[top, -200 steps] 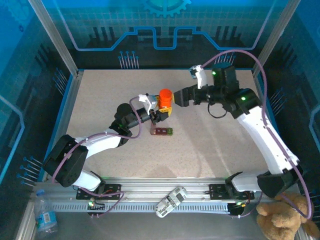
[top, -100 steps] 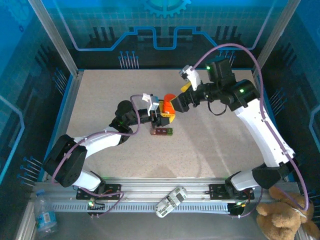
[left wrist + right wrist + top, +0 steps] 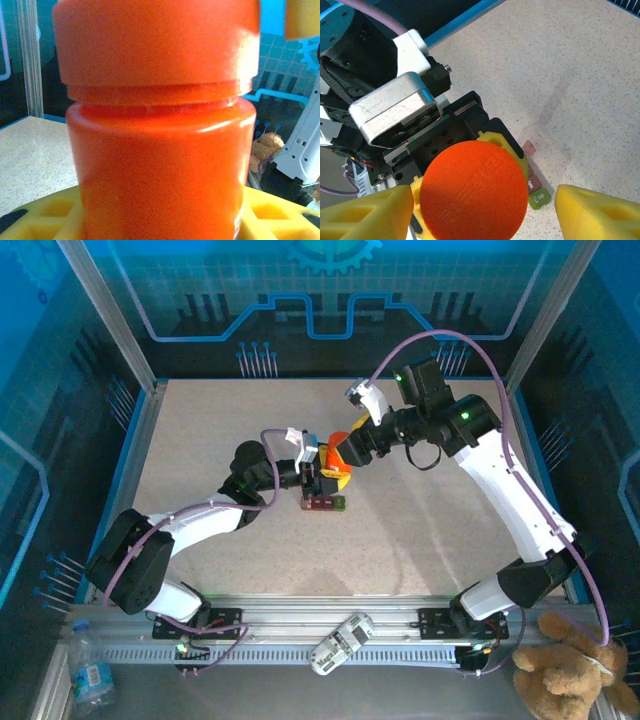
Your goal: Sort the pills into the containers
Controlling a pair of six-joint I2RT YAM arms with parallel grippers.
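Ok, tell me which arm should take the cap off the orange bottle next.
Right, probably. The left pincer is clamped on the orange bottle, so it is busy holding. The right pincer sits open above, its yellow fingers flanking the cap, placed to close and twist.

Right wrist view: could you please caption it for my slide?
The right gripper straddles the orange bottle held by the left gripper.

Bright even light, soft shadows on table (image 3: 200, 440), close-up bottle (image 3: 160, 165) blurred, faint glare
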